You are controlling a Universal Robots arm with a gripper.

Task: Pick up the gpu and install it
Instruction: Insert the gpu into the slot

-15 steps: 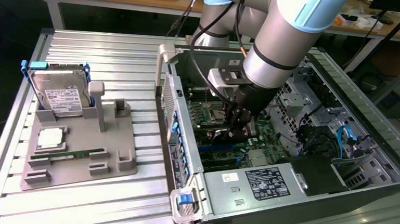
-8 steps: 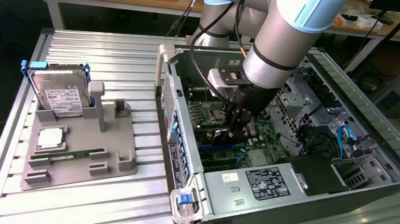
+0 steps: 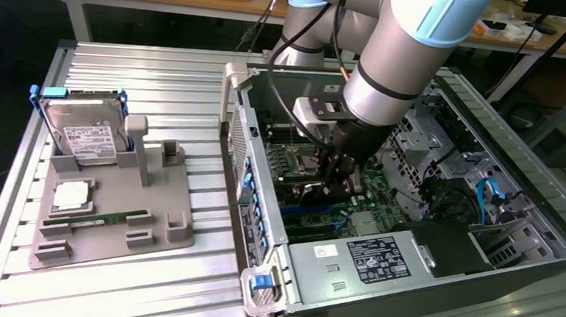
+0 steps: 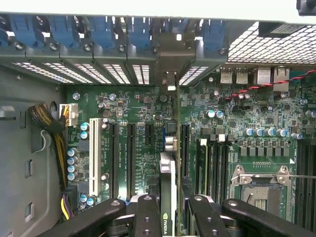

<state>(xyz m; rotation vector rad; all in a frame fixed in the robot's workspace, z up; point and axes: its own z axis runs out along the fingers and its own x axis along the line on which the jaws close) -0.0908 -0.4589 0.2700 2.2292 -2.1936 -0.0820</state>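
Inside the open computer case [image 3: 264, 139], the pincer [image 4: 168, 210] is clenched on the gpu [image 4: 167, 180]. The card is held edge-on, just above the motherboard [image 4: 140, 148].

- Step in hand, by my reading: seating the card. I cannot tell which slot it lines with.
- To do it well: keep the card's lower edge parallel with the slot and its far end square to the rear slot openings [image 4: 106, 73] ahead of the pincer. Press straight, no twist.
- Room: tight. Black expansion slots [image 4: 131, 158] lie just beside the pincer on one side, memory slots [image 4: 212, 170] near on the other. The cable bundle [image 4: 49, 128] is well apart.
- Case walls hem the arm [image 3: 407, 55].
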